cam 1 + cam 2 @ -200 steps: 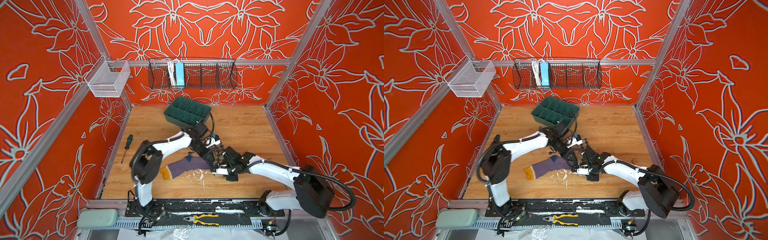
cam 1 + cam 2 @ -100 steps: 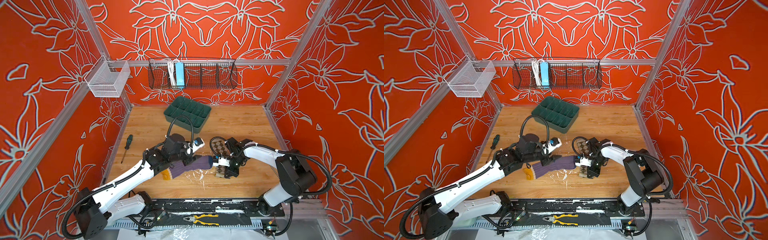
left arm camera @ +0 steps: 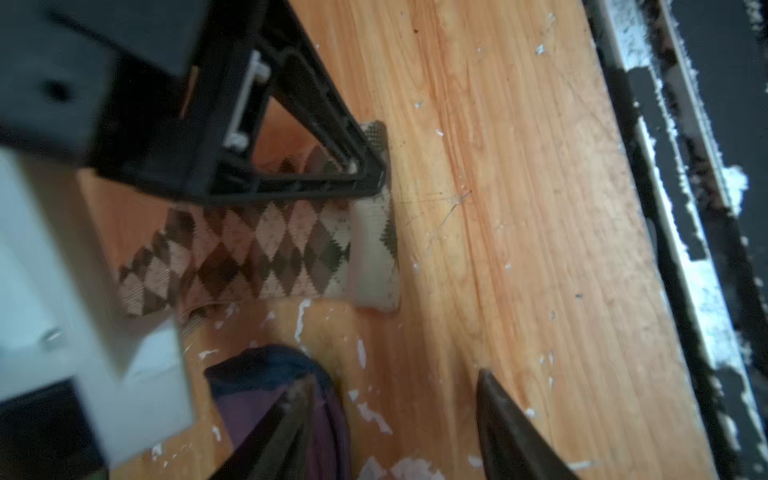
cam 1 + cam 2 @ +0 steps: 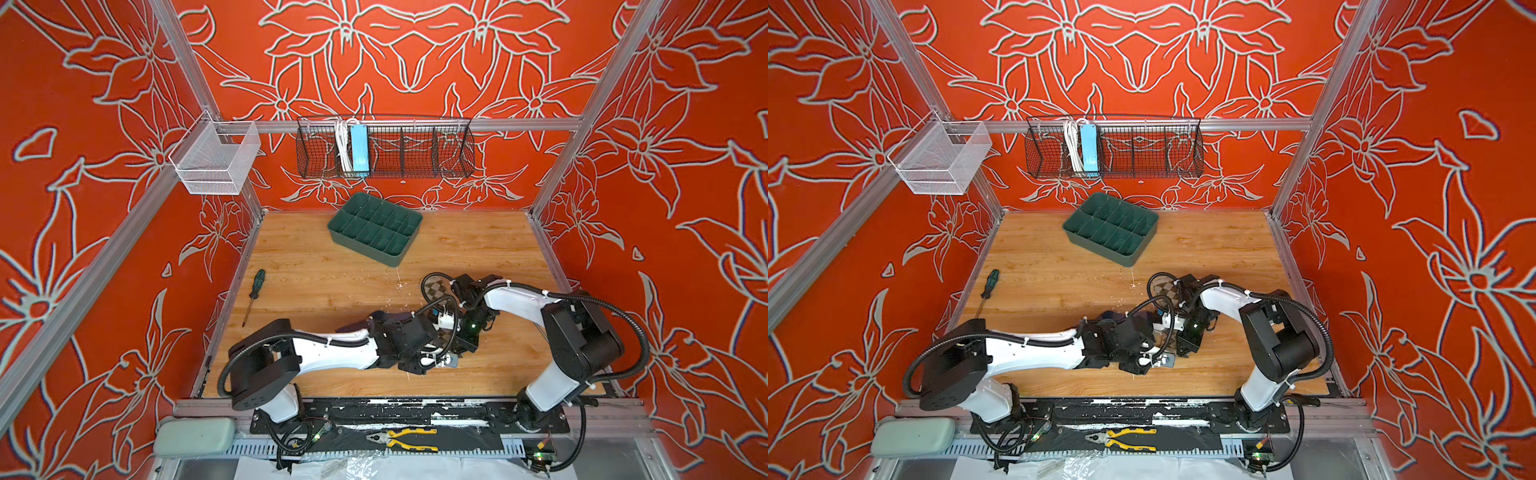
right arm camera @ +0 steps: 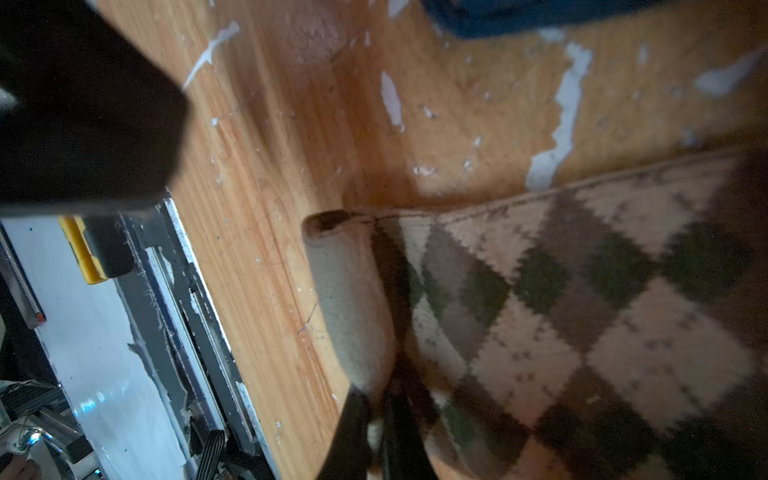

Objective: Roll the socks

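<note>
The beige argyle sock (image 3: 257, 249) lies flat on the wood, and its near end is rolled into a short pale tube (image 5: 349, 291). My right gripper (image 5: 380, 399) is shut on that rolled end; in a top view it (image 4: 463, 345) is low near the front centre. A patch of the argyle sock (image 4: 436, 289) shows beside the right arm. The purple sock (image 3: 257, 399) with its teal cuff lies bunched against one finger of my left gripper (image 3: 395, 376), which is open with bare wood between its fingers. In both top views the left arm hides the purple sock.
A green compartment tray (image 4: 376, 228) sits at the back centre. A screwdriver (image 4: 253, 295) lies at the left edge. A black wire basket (image 4: 386, 149) and a white mesh basket (image 4: 216, 160) hang on the walls. Pliers (image 4: 407, 438) lie on the front rail.
My left gripper has opened and let go of the purple sock, and the left arm now lies low across the front, over that sock. The right gripper stays shut on the argyle sock.
</note>
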